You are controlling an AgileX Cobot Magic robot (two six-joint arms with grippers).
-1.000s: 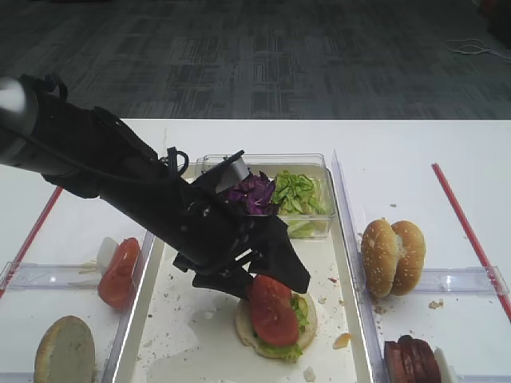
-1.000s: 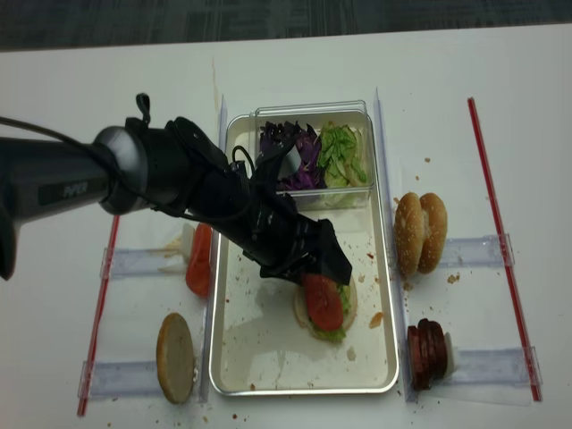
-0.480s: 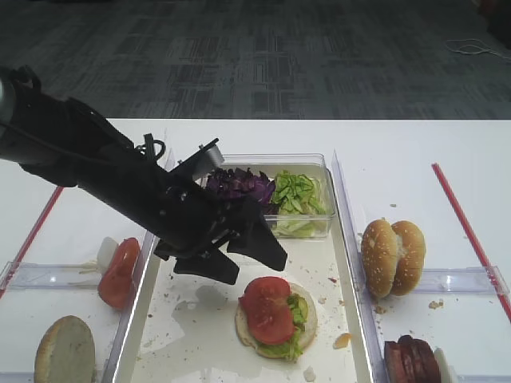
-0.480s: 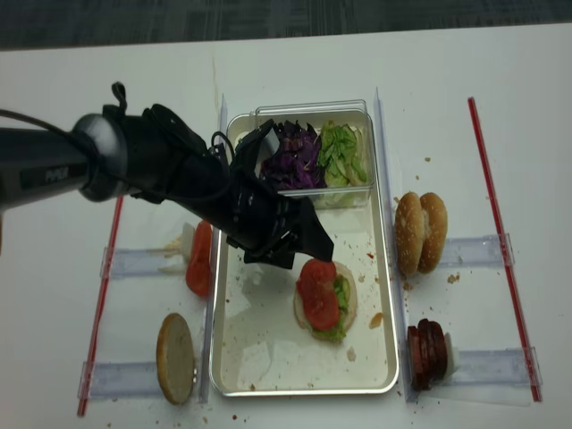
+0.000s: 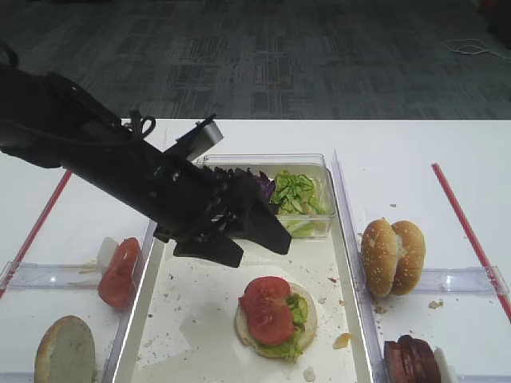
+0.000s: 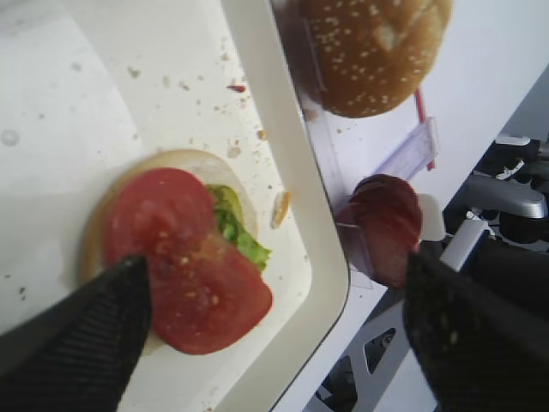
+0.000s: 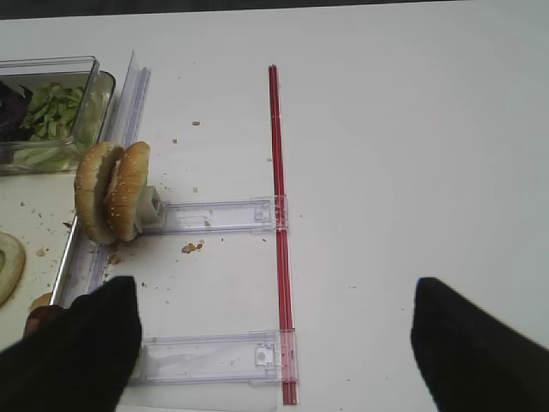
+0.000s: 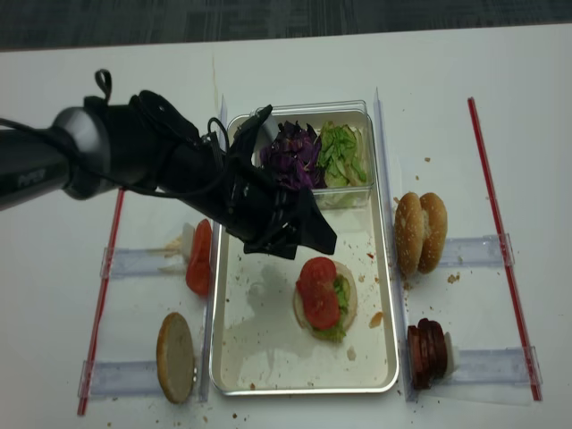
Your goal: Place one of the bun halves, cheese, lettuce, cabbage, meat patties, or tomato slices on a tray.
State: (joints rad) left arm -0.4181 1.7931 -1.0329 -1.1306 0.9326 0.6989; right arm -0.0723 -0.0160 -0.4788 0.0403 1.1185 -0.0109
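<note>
On the white tray (image 8: 234, 357) at the middle of the worktop (image 8: 500, 107), a bun half (image 8: 298, 306) is seen lying flat, topped with lettuce (image 8: 341, 293) and two overlapping tomato slices (image 8: 318, 290). Above the tray, nearer its far-left corner, the left gripper (image 8: 299, 239) is held clear of the food with its jaws spread and nothing between them. A clear box (image 8: 362, 112) at the tray's far end is filled with purple cabbage (image 8: 290, 156) beside more shredded lettuce. Off the tray's left edge, further tomato slices (image 8: 198, 259) are propped on edge in a clear holder, and another bun half (image 8: 175, 357) is stood near the front-left corner. Off the right edge, two seeded bun halves (image 8: 422, 232) are stood on edge, with meat patties (image 8: 427, 353) stacked nearer the front. The right gripper (image 7: 274, 339) is seen over the worktop's right side, its fingers (image 7: 81, 352) wide apart and empty.
</note>
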